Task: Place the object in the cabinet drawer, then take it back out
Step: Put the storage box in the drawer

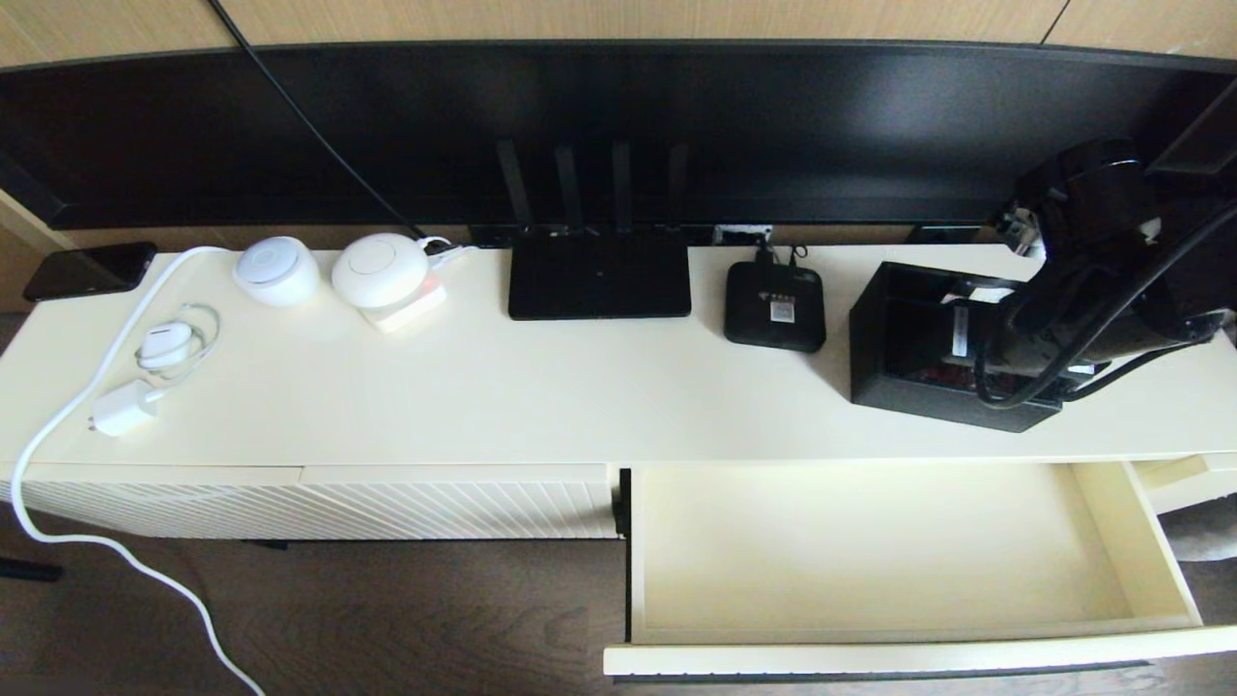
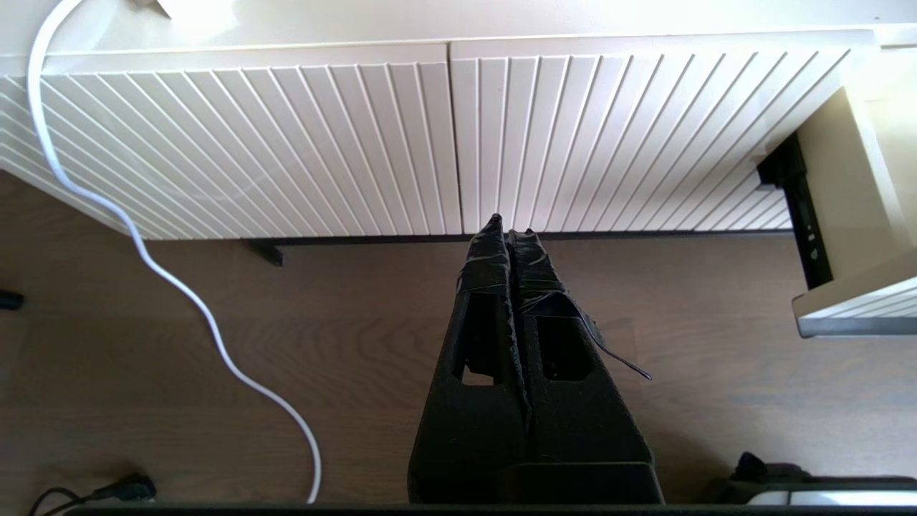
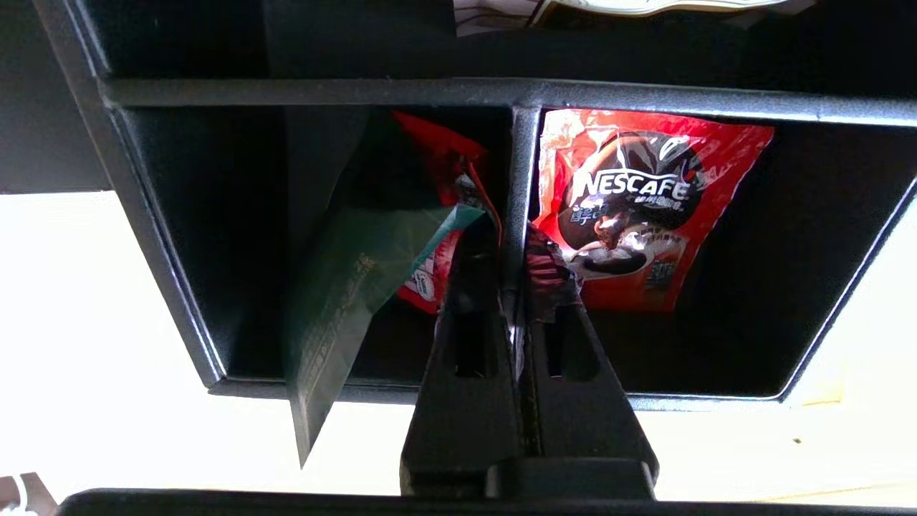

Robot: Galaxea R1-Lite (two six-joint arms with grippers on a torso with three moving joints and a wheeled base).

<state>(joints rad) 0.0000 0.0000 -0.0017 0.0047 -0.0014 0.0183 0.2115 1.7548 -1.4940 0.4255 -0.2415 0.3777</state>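
1. Head view: Cream cabinet top (image 1: 541, 387) runs below a dark screen, carrying a router (image 1: 599, 275), a small black box (image 1: 775, 305) and white chargers. The drawer (image 1: 870, 541) stands pulled out and holds nothing. The organizer box (image 1: 928, 338) sits on the cabinet top at the right, behind the drawer, with the right gripper (image 1: 1015, 333) reaching into it.
2. Left wrist view: wood floor lies below the ribbed panels (image 2: 286, 143). The left gripper (image 2: 510, 229) hangs parked in front of them, fingers pressed together on nothing.
3. Right wrist view: the right gripper (image 3: 512, 287) is clamped on the box's central divider (image 3: 517, 186), between red packets (image 3: 637, 208). The box looks stiff and light; the thin divider is a narrow hold, so the box may swing when lifted, and loose packets may shift.
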